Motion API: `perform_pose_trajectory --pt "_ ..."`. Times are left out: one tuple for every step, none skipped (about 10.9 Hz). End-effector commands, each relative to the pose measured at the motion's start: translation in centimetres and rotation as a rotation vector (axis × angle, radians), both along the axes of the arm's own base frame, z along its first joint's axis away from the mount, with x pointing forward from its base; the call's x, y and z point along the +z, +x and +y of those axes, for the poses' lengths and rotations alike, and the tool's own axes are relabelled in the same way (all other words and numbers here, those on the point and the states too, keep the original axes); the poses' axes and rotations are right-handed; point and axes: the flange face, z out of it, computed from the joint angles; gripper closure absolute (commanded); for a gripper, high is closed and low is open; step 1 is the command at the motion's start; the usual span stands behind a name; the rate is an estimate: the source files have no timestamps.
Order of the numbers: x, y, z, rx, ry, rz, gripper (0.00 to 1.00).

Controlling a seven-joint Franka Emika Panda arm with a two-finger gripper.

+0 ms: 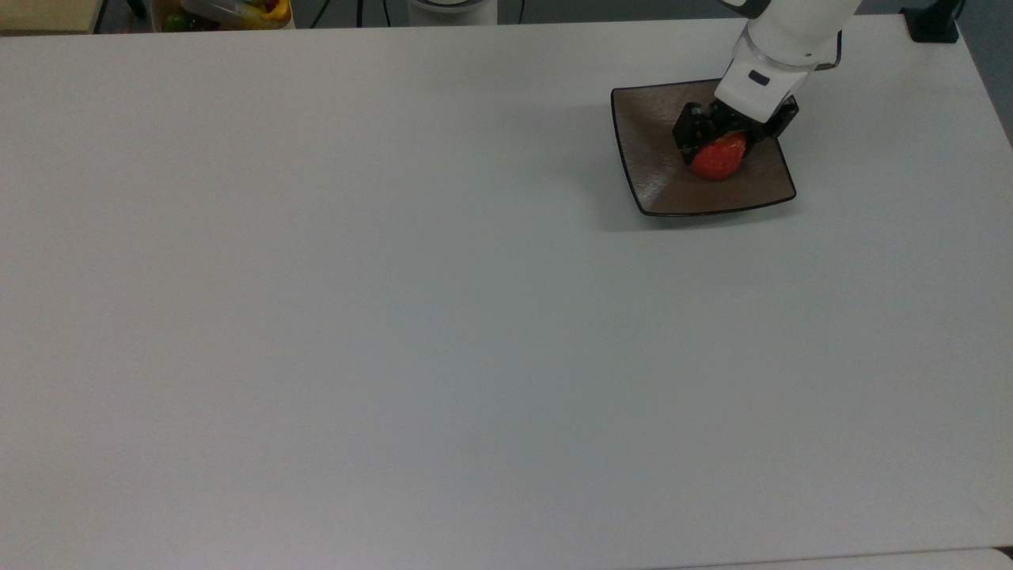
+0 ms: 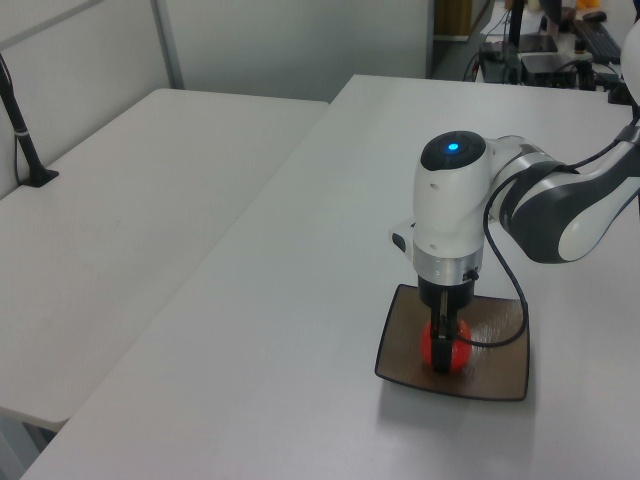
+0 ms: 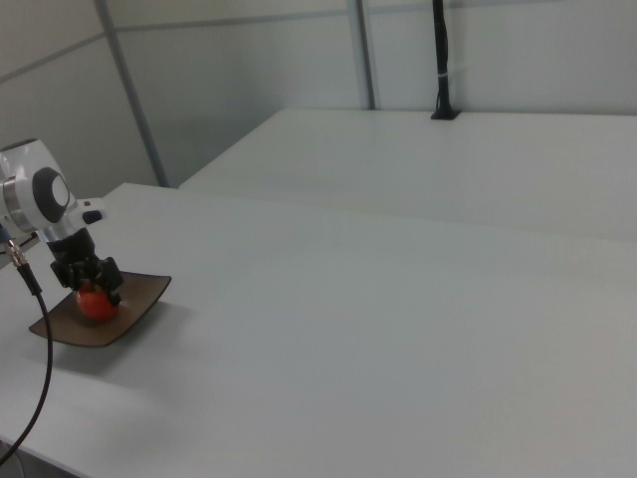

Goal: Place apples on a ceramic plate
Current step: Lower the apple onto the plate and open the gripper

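While pinched between fingers [image 1: 716, 148], apple [image 1: 720, 158] sits low over plate [image 1: 657, 170] middle, apparently touching; release straight down, lift vertically.

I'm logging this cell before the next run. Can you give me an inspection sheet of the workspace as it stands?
Surface: white table, bare around the plate.
Job's things: red apple low over the square brown plate; contact unclear.
Clutter: box of colourful items beyond the table's far edge in the top view.
Gripper: gripper shut on the apple.
Cables: black cable looping from the arm's wrist.
Surroundings: second white table, black post, grey walls.
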Motion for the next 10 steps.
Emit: perform_pose_trajectory --pt "-0.1 -0.1 0.3 -0.006 -0.004 -0.024 0.28" --pt "-0.2 0.0 0.2 0.005 -0.018 -0.037 0.11" --pt "-0.3 -0.1 0.1 0.006 -0.024 -0.037 0.00" --pt "-0.2 -0.1 0.2 0.007 -0.024 -0.038 0.00" --pt "0.2 -0.1 0.2 0.007 -0.024 -0.041 0.00" --pt "1.4 -0.2 0.1 0.004 -0.020 -0.052 0.00" --pt "3.3 -0.2 0.0 0.001 -0.004 -0.075 0.00" --pt "5.4 -0.2 -0.4 -0.006 -0.003 -0.092 0.00" --pt "8.0 -0.2 -1.0 -0.023 -0.001 -0.104 0.00" --pt "10.5 -0.6 -1.7 -0.036 -0.006 -0.112 0.00"
